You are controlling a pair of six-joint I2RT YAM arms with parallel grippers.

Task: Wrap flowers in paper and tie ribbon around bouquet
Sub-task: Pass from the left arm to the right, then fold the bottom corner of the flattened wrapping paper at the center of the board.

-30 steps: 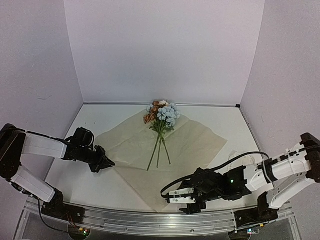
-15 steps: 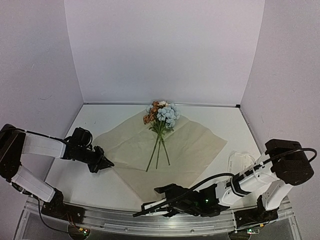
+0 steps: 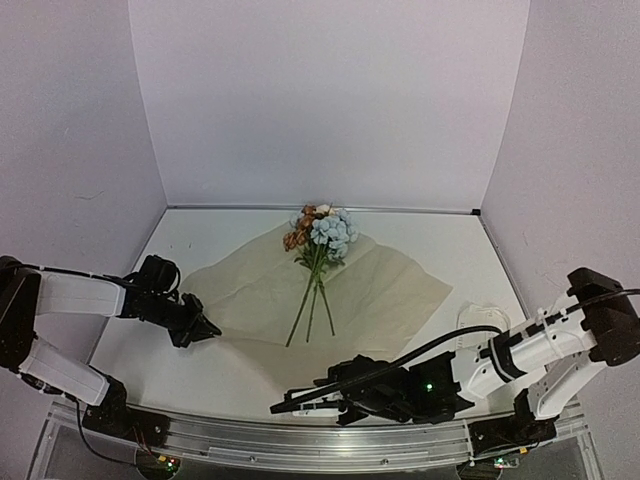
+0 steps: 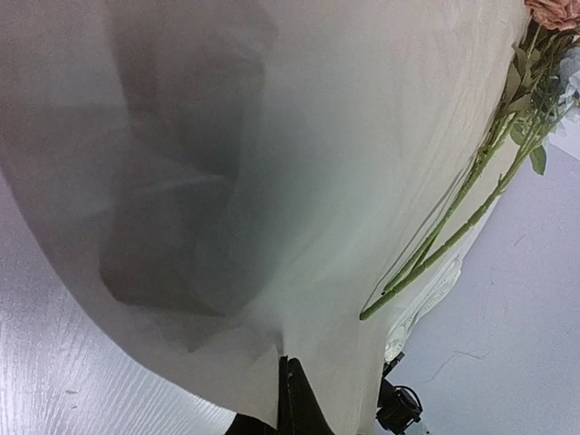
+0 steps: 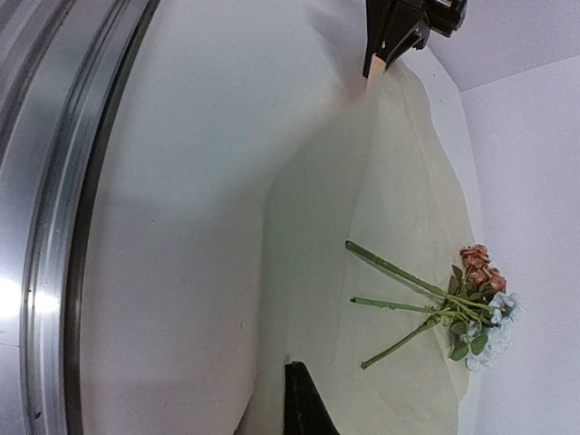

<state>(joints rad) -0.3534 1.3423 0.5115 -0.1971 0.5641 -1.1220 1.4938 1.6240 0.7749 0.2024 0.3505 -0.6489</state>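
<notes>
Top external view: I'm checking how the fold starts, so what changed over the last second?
The right tool swept left along the near edge and closed on the near corner of the paper. The paper and the flowers slid slightly left. The left tool stayed shut on the paper's left edge, drifting a little nearer.

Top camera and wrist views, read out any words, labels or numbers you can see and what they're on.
No text can be read in any view.
The ribbon is too small and faint to show lettering.
The paper and flowers carry no print.
</notes>
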